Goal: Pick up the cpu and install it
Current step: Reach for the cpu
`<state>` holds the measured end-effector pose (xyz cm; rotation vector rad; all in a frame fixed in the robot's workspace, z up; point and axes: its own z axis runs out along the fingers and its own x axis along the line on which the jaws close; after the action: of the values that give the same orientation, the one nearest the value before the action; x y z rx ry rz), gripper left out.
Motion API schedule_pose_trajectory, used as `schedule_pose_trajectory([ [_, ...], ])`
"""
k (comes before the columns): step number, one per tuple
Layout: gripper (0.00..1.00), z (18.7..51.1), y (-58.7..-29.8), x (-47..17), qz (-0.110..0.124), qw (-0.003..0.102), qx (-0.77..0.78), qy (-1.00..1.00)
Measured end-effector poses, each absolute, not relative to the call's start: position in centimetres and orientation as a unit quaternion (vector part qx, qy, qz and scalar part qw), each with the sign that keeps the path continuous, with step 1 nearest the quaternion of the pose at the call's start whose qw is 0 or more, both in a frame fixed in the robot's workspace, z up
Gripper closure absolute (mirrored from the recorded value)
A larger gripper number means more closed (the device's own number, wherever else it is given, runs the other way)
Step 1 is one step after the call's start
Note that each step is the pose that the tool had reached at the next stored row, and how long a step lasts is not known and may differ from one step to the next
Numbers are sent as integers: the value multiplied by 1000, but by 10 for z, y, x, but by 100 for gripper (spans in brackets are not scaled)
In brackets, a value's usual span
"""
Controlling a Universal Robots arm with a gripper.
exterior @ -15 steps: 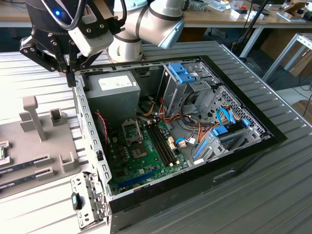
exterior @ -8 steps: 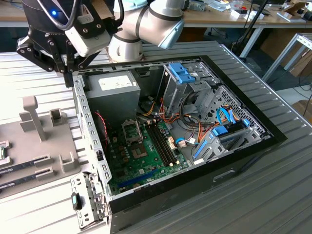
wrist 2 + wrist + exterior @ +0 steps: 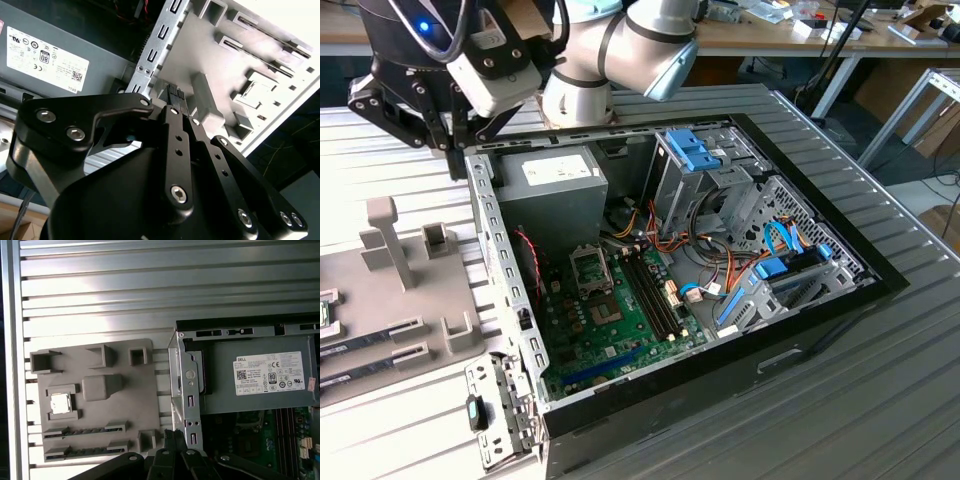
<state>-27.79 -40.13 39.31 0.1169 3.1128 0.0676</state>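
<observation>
Cpu [image 3: 61, 403]: lay flat, silver top up, in a square pocket of the grey holder tray [image 3: 142, 390] on the ribbed metal worktop [image 3: 125, 285], just beside the open computer case [image 3: 740, 370] and apart from the green motherboard [image 3: 620, 330] inside it. Jaws: pressed together with nothing between them, black fingers [image 3: 178, 150] hanging over the case's metal side wall [image 3: 189, 385] next to the power supply [image 3: 225, 390], between tray and case, clear of the cpu. Arm [image 3: 640, 40]: bent above the case's corner toward the exterior view's left.
</observation>
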Motion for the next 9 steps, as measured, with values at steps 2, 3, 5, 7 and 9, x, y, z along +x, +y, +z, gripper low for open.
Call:
schedule_pose_trajectory([
  [2, 89, 393, -401, -278, 22, 13, 37, 999],
  [3, 89, 393, -401, -279, 22, 13, 37, 999],
  [5, 89, 393, -401, -279, 22, 13, 38, 999],
  [7, 89, 393, -401, -280, 22, 13, 38, 999],
  [9, 89, 393, -401, -280, 22, 13, 38, 999],
])
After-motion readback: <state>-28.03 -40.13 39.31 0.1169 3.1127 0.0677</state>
